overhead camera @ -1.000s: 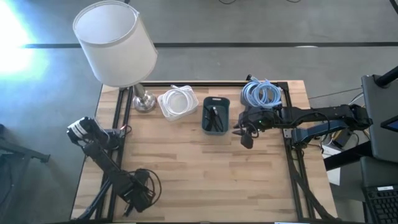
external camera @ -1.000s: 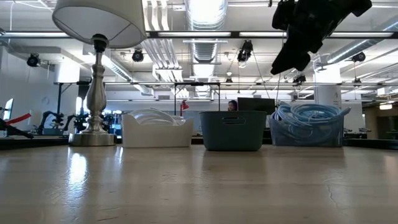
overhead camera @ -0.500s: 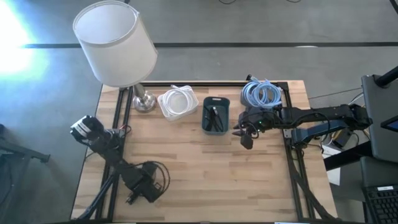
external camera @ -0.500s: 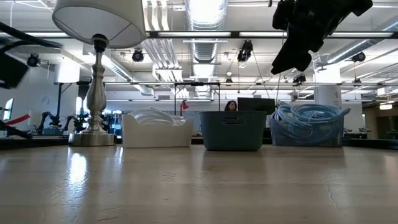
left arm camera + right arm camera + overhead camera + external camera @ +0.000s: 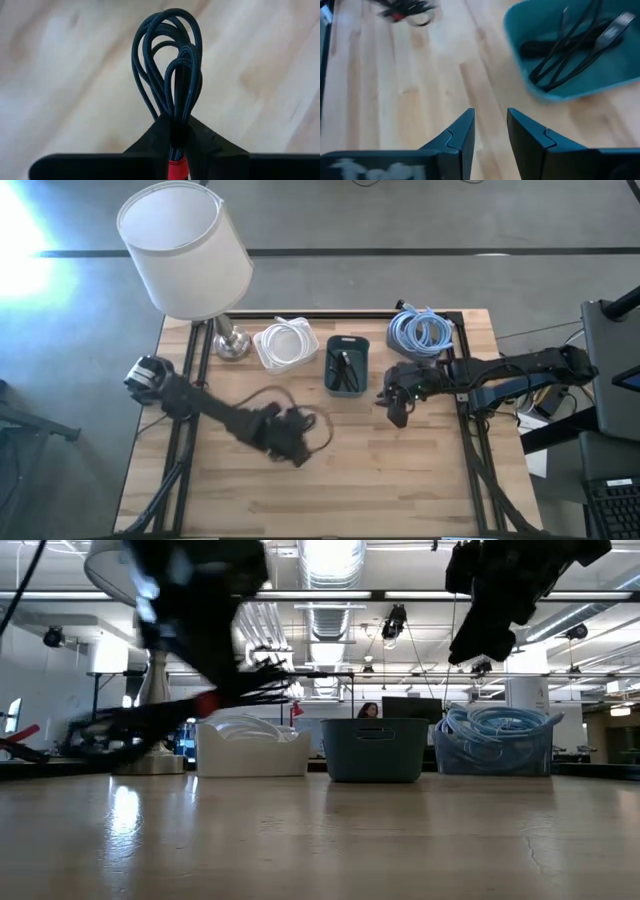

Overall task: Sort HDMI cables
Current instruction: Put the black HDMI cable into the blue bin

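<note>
One second was enough: the left gripper (image 5: 293, 446) swung from the table's (image 5: 420, 480) front-left corner to mid-table, fingers clamped on a black HDMI cable (image 5: 170, 70), likely bound for the teal bin (image 5: 347, 364) at the back edge. Right gripper (image 5: 398, 402) hovered slightly parted, empty.

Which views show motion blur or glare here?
High view: left arm smeared, glare at the top-left corner. Low view: left arm a dark streak; bins sharp. Left wrist view: black cable crisp, table blurred. Right wrist view: mild softness.
</note>
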